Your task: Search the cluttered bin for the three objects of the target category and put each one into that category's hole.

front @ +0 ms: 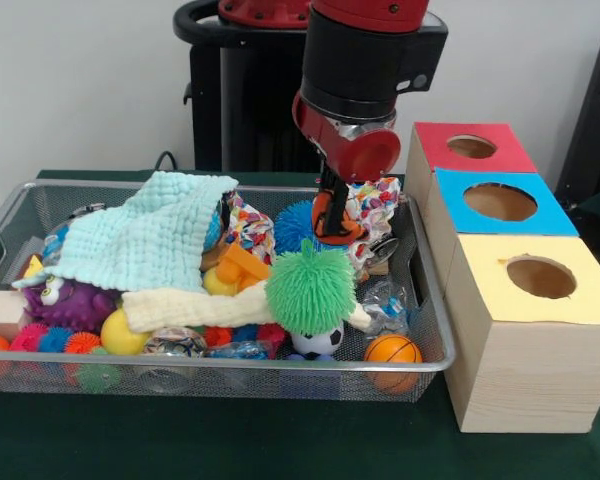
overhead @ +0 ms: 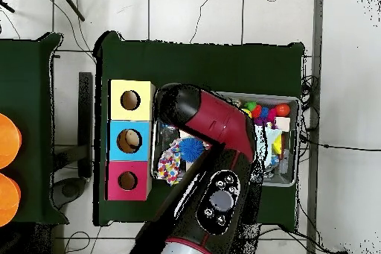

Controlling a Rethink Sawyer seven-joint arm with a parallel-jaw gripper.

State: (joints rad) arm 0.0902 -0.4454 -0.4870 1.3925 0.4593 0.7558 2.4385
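Claw (front: 335, 222) hangs low inside the wire bin (front: 435, 330), toward its two o'clock corner, pressed among an orange object (front: 332, 212) and a multicoloured spotted cloth (front: 375, 205); whether it is apart or clamped cannot be told, since clutter and the arm's red wrist mask the tips. From overhead the arm covers most of the bin, leaving parts of both ends exposed. Three wooden boxes stand just beside the bin at three o'clock: red-topped (front: 472, 147), blue-topped (front: 500, 202), yellow-topped (front: 540, 277), each with a round hole. Visible contents include a green spiky ball (front: 310, 288), a mint cloth (front: 145, 240), an orange ball (front: 392, 350) and a purple toy (front: 65, 300), partly buried.
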